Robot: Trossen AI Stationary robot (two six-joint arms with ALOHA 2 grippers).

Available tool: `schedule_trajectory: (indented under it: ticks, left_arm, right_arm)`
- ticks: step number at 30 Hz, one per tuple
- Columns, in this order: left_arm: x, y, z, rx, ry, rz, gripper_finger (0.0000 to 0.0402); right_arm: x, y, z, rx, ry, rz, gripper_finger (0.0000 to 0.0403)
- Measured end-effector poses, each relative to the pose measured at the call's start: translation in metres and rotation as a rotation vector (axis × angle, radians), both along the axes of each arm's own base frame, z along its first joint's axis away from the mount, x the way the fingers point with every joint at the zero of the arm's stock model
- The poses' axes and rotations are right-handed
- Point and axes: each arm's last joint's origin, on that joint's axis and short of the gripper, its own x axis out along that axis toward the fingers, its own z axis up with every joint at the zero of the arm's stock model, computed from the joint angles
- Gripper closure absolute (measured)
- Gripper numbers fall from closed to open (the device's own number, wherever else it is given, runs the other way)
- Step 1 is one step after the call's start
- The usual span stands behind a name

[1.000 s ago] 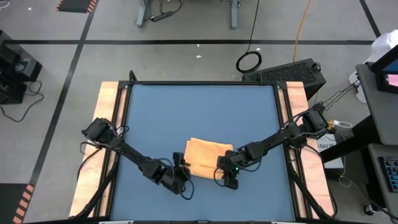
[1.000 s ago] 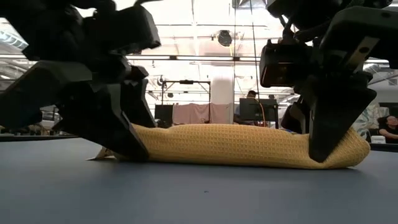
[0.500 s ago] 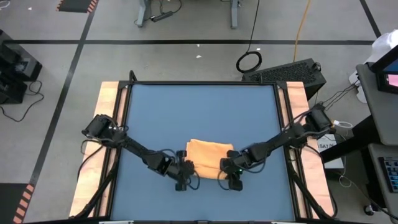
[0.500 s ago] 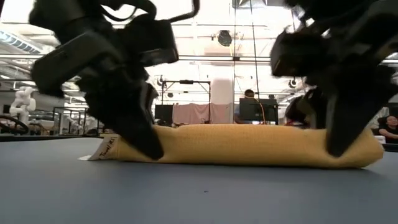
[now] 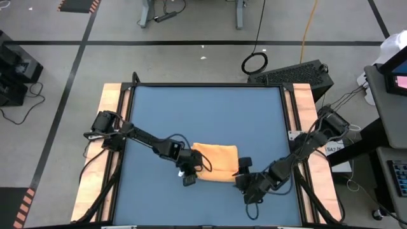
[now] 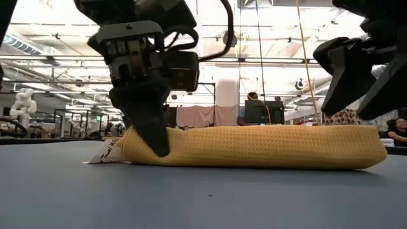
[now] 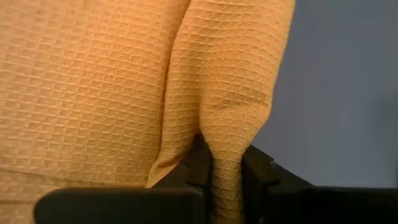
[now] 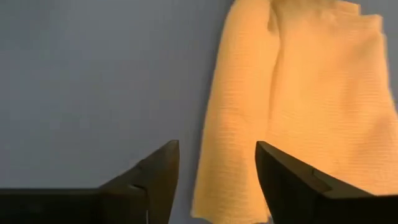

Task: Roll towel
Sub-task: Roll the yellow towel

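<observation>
**Colleague:** What do you have on screen, starting with the big things?

**Me:** I see the blue table (image 5: 203, 121) with wooden strips along both sides. The far half of it is bare, and there is open blue surface on every side of the towel (image 5: 216, 163). The towel lies partly rolled towards the near edge, about mid-width, well clear of the wooden sides.

**Colleague:** And the arms?

**Me:** The left gripper (image 5: 189, 172) sits at the towel's left end. In my left wrist view its jaws are nearly closed, pinching a fold of the cloth (image 7: 236, 93) between the fingers (image 7: 258, 177). The right gripper (image 5: 243, 170) is just off the towel's right end, at its near corner. My right wrist view shows its jaws standing apart with nothing between them; the towel (image 8: 298, 93) lies ahead of the fingers (image 8: 155, 174).

**Colleague:** Anything you can't make out?

**Me:** From above, the left gripper covers the towel's left end, so I can't see the pinch there. In the low view the towel (image 6: 254, 146) reads as one long thick roll. That view also shows a small white tag (image 6: 108, 151) sticking out at one end, with print too small for me to read. The overhead camera also shows the tag. The right gripper is cut off at the low view's edge.
</observation>
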Motion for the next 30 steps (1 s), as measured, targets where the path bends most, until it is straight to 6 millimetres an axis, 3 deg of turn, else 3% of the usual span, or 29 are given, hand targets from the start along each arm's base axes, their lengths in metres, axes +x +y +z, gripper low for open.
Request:
schedule_trajectory:
  ticks: [6, 14, 18, 25, 30]
  left_arm:
    - [0.001, 0.012, -0.001, -0.066, 0.046, 0.030, 0.0356]
    - [0.001, 0.013, -0.001, -0.083, 0.055, 0.050, 0.0355]
    - [0.001, 0.013, -0.001, -0.084, 0.056, 0.049, 0.0355]
    - [0.001, 0.013, -0.001, -0.089, 0.058, 0.047, 0.0354]
    - [0.002, 0.014, -0.001, -0.090, 0.057, 0.048, 0.0354]
  right_arm:
    - [0.004, 0.003, -0.020, -0.066, 0.003, -0.043, 0.0195]
    - [0.008, 0.003, -0.033, -0.108, 0.014, -0.054, 0.0195]
    - [0.011, 0.004, -0.031, -0.154, -0.015, -0.058, 0.0195]
    - [0.019, 0.020, -0.009, -0.169, -0.056, 0.004, 0.0195]
    - [0.018, 0.020, -0.012, -0.177, -0.024, -0.003, 0.0195]
